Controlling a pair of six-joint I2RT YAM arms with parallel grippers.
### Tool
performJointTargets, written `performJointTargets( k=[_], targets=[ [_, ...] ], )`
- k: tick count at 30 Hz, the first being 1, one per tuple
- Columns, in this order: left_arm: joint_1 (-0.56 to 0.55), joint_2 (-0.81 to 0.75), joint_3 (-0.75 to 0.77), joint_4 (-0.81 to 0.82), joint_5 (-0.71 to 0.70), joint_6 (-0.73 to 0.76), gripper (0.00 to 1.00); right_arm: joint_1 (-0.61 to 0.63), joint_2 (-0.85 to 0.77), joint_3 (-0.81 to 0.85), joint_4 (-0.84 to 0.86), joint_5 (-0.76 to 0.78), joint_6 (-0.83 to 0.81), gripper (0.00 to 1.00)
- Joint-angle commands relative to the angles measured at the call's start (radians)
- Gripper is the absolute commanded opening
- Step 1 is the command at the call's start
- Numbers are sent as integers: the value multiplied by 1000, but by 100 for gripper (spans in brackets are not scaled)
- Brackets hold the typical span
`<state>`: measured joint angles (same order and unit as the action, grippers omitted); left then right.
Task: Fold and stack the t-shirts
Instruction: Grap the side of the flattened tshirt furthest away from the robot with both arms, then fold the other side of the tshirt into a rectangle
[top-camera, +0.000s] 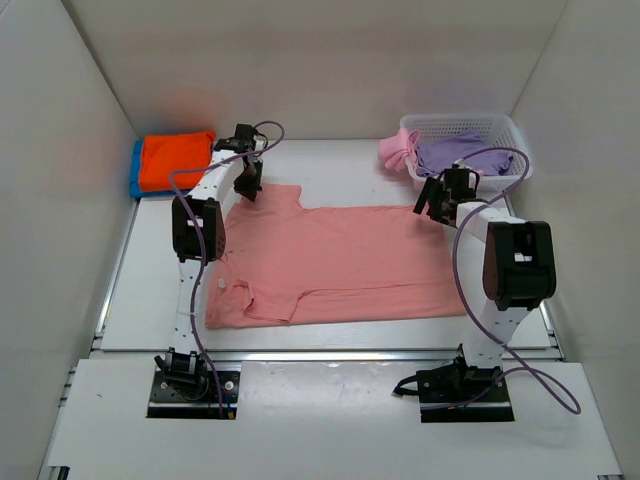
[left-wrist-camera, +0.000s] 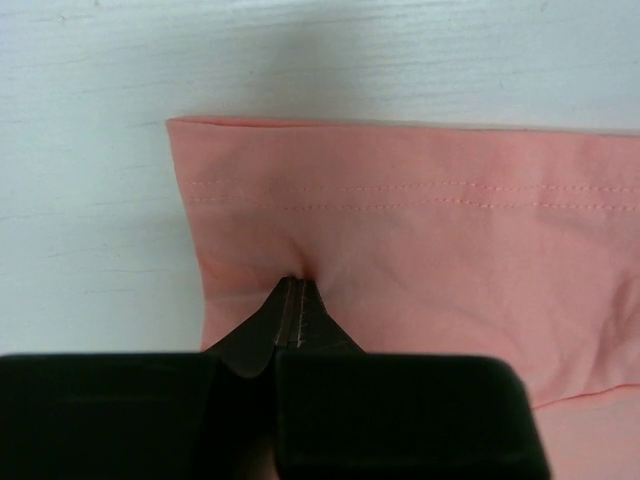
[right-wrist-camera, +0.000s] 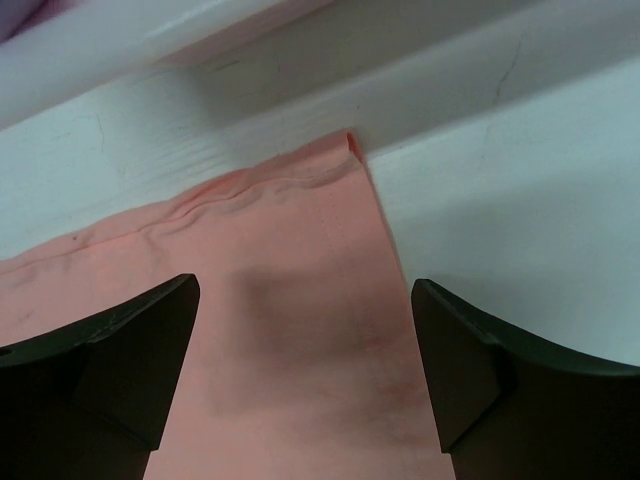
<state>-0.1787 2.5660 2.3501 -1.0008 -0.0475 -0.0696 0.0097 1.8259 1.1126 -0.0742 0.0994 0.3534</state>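
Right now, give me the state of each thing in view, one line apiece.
salmon-pink t-shirt: lying on the table, partly folded.
left gripper: shut on the salmon-pink t-shirt's edge.
right gripper: open over the shirt's hem corner, gripping nothing.
orange t-shirt: folded, on the blue one.
blue t-shirt: under the orange, mostly hidden.
basket: upright, holding clothes.
lavender t-shirt: crumpled in the basket.
bright pink t-shirt: crumpled, draped over the basket's rim.

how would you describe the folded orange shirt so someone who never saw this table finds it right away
Look to the far left corner of the white table. The orange cloth t-shirt sits there folded on top of a blue folded t-shirt. It is the only bright orange thing, and compact, unlike the salmon-pink cloth t-shirt lying partly folded mid-table.
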Motion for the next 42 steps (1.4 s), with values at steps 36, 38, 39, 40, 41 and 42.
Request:
performJointTargets(
  k=[36,38,39,40,41,42],
  targets=[
    [16,-230,-173,-1,109,-42,0,-34,70,118,-1,-78,29,0],
    [13,-327,-289,45,104,-62,0,-28,21,90,22,-84,0,0],
    [13,-392,-322,66,98,-68,0,-28,7,72,34,-87,-2,1],
    [8,-424,-400,106,95,-76,0,-24,-14,53,46,-92,-25,0],
    [7,-482,-475,138,90,-82,0,-25,-52,30,62,-89,-31,0],
    [11,-550,-510,152,90,-93,0,-25,-77,11,62,-90,-39,0]
  ],
)
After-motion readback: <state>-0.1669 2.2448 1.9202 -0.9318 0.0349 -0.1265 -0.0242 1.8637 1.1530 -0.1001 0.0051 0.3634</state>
